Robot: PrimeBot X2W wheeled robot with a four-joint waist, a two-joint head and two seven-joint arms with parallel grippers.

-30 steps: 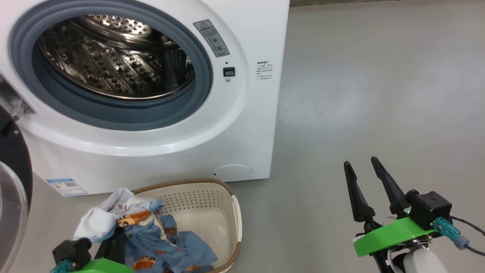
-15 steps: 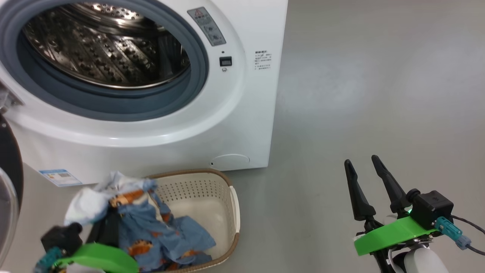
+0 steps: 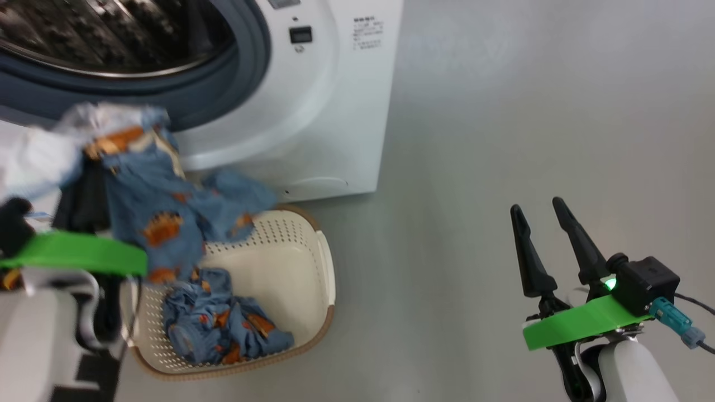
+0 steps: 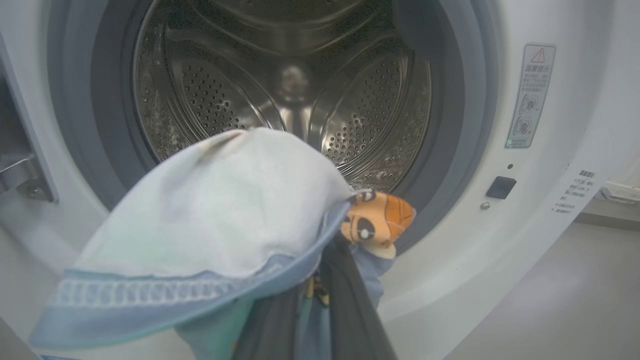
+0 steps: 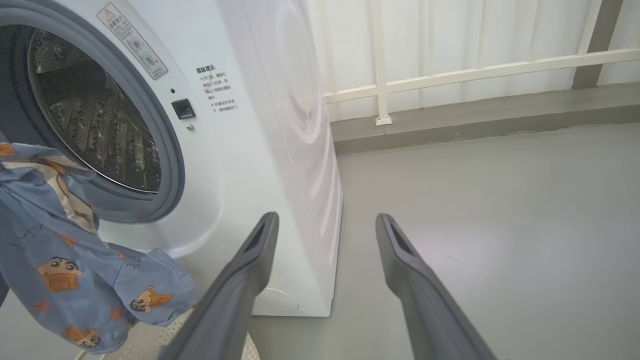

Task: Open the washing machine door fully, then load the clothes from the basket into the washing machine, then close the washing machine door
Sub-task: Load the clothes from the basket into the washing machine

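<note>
Two bundles of clothes are in sight. At the far left of the head view, the left gripper (image 3: pixel 84 187) holds the hanging bundle (image 3: pixel 151 206) in the air before the mouth of the washing machine (image 3: pixel 335 111). Its fingers are pressed together and pinch the cloth. Their tips are buried in the folds, and this side of the head view is smeared with blur. In the left wrist view a pale fold of the bundle covers much of the lower drum (image 4: pixel 295 85), with an orange cartoon figure just right of the fold. The machine's opening is cut off by the top and left edges of the head view, so only part of the grey gasket (image 3: pixel 246 61) shows there.

Below, the basket (image 3: pixel 327 279) stands on the floor (image 3: pixel 503 111) just before the machine's lower front. The other bundle (image 3: pixel 223 324) lies crumpled against the basket's near wall. The tail of the hanging bundle dangles over the basket's far left corner.

Well apart to the right, the right gripper (image 3: pixel 535 205) hangs above bare floor. Its fingers are spread wide and grasp nothing.
</note>
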